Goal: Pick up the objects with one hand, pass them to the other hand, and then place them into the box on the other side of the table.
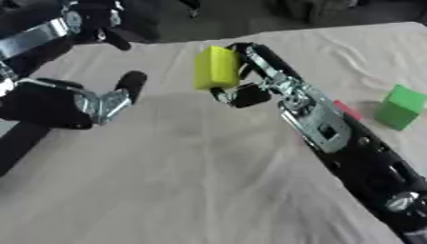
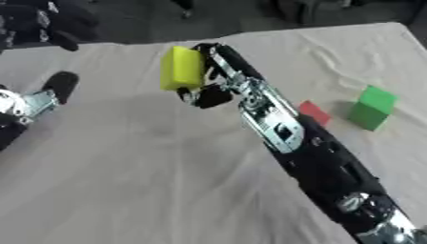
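Pinching yellow block (image 1: pixel 216 67) between right hand (image 1: pixel 250 76) fingers, left hand (image 1: pixel 104 102) seemingly relaxed, apart.

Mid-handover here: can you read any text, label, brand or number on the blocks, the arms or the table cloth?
None can be read.
Yellow block in the right hand: plain faces.
Green block and red object: no markings visible.
Left hand and table cloth: no lettering shows.

Even, moderate light; soft shadow on cloth (image 1: pixel 183 114), perhaps from overhead; whole view blurred, edges smeared.
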`<action>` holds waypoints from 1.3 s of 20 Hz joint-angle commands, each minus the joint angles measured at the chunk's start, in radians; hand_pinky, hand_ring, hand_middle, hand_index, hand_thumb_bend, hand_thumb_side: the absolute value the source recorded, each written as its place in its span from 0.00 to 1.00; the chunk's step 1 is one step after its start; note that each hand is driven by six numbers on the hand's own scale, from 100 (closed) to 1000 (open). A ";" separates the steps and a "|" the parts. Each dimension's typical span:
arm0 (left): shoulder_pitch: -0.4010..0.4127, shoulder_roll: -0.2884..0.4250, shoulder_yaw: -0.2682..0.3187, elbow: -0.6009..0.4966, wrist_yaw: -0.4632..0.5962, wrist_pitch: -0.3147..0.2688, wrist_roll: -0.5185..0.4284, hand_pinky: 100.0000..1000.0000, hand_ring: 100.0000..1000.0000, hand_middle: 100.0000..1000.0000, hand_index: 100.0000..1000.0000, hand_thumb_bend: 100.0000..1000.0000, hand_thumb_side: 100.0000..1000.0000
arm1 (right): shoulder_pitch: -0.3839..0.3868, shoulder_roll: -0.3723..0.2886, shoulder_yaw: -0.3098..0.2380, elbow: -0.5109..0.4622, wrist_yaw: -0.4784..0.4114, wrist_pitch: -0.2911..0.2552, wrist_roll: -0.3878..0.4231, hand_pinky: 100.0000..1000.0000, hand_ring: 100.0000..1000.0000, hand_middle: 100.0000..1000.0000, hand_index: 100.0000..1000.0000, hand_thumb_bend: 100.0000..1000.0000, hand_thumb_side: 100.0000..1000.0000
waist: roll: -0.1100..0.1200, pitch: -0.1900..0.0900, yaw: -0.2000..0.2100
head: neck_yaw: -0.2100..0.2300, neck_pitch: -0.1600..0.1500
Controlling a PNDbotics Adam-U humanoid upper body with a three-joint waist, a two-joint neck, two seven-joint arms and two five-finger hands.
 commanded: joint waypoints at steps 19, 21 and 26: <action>-0.061 -0.112 -0.100 0.177 -0.271 0.113 0.137 0.92 0.98 0.87 0.86 0.31 0.31 | -0.043 0.047 0.036 -0.054 0.036 0.030 0.042 0.55 0.59 0.49 0.54 0.00 0.00 | -0.003 -0.025 0.000 | 0.014 0.002; -0.058 -0.118 -0.105 0.183 -0.278 0.112 0.163 0.93 0.99 0.87 0.86 0.35 0.32 | -0.044 0.049 0.036 -0.057 0.039 0.029 0.043 0.55 0.59 0.49 0.54 0.00 0.00 | -0.003 -0.024 0.000 | 0.016 0.001; -0.052 -0.132 -0.116 0.206 -0.280 0.102 0.158 0.94 1.00 0.87 0.87 0.31 0.23 | -0.043 0.052 0.036 -0.060 0.037 0.029 0.047 0.55 0.59 0.49 0.54 0.00 0.00 | -0.005 -0.021 -0.001 | 0.017 0.001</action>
